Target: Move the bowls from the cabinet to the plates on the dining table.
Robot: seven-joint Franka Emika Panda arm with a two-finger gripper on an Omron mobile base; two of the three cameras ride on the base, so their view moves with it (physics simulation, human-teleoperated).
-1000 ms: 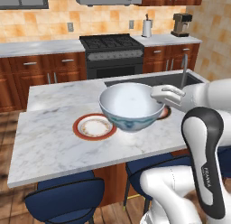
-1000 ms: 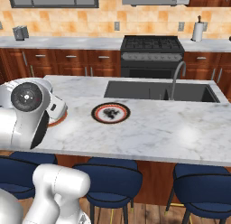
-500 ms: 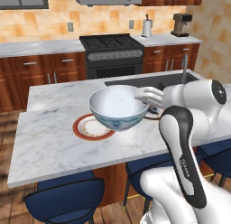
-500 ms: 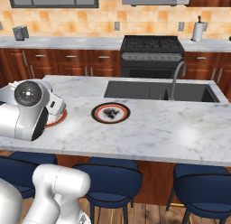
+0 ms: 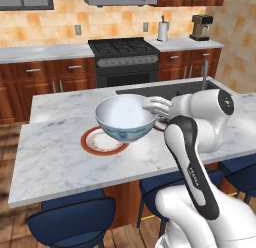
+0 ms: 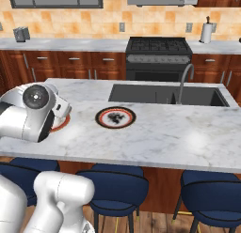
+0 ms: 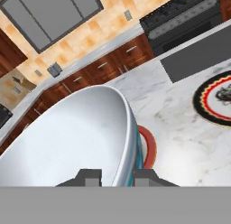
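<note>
The marble worktop of the dining island spans all three views, with blue stools tucked under its near edge and a sink sunk into its far side. Left base view: the grey-white bowl with bluish patterned outside is held upright in the air, above and slightly right of a red-rimmed plate that lies flat on the worktop; whether the bowl's base touches the plate cannot be told. The end effector grips the bowl's right rim. Hand view: the two finger tips straddle the bowl wall, one inside and one outside, narrow jaws clamped on the rim; the bowl is empty, its white interior bare. The same view shows the plate's red rim just beyond the bowl and a second plate further along the worktop. Right base view: the arm's bulk hides the bowl; only a sliver of the near plate shows, while the second plate is plain, with a dark pattern at its centre and nothing on it. Compared with a second ago, the bowl has shifted left in the left base view, from beside the plate to over it, and the arm's elbow has swung across after it.
</note>
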